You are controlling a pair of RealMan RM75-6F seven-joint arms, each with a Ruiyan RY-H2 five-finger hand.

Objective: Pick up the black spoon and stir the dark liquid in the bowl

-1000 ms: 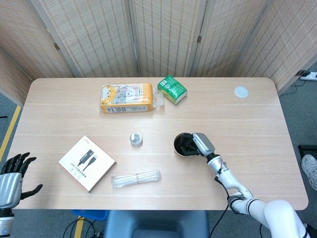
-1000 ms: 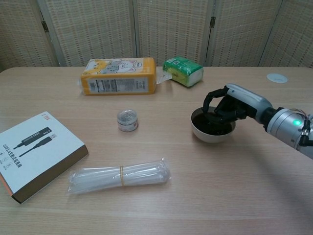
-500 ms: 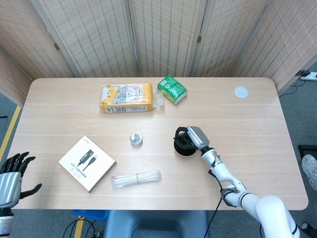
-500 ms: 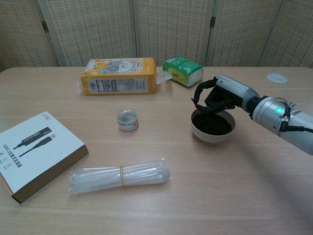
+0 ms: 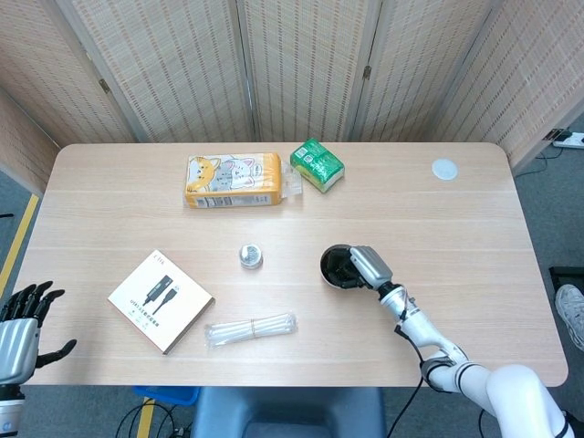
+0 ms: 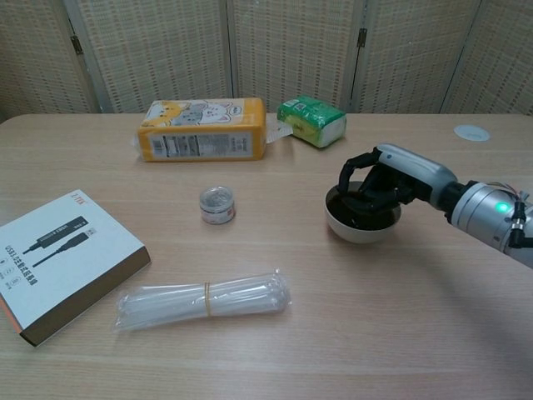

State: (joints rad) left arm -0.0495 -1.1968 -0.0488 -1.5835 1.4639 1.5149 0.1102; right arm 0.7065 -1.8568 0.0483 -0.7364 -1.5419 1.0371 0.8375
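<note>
A: Far left, over the table's front corner, the robot's left hand (image 5: 23, 328) is seen with fingers spread, nothing held.

B: And the black spoon?

A: Can't be made out. The right hand (image 6: 393, 178) is curled over the white round bowl of dark liquid (image 6: 363, 215); any grip is hidden.
</note>
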